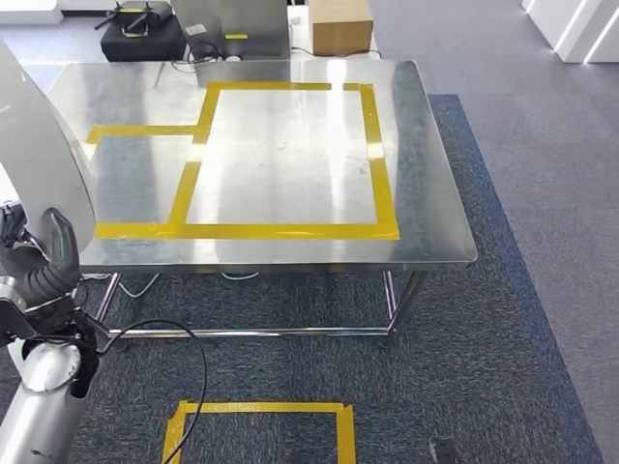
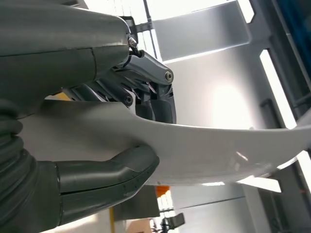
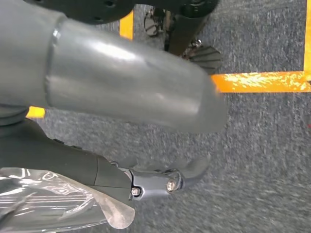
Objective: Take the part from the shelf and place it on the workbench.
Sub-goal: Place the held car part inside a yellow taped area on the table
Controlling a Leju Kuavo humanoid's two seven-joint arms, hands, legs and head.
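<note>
The part (image 1: 40,155) is a large white curved panel at the far left of the head view, held up above the workbench's left end. My left hand (image 1: 49,259) grips its lower edge. Up close, the thick grey thumb (image 2: 110,174) presses one face of the white panel (image 2: 220,150) and the dark fingers (image 2: 154,97) clamp the other. The steel workbench (image 1: 424,174) stands in front of me, marked with yellow tape rectangles (image 1: 284,230). My right hand (image 3: 128,92) hangs over the carpet, its fingers (image 3: 165,180) stretched out and holding nothing.
A cardboard box (image 1: 339,24) and a black case (image 1: 142,37) sit beyond the bench's far edge. A yellow tape rectangle (image 1: 259,425) marks the dark carpet in front of the bench. A black cable (image 1: 175,333) loops from my left arm.
</note>
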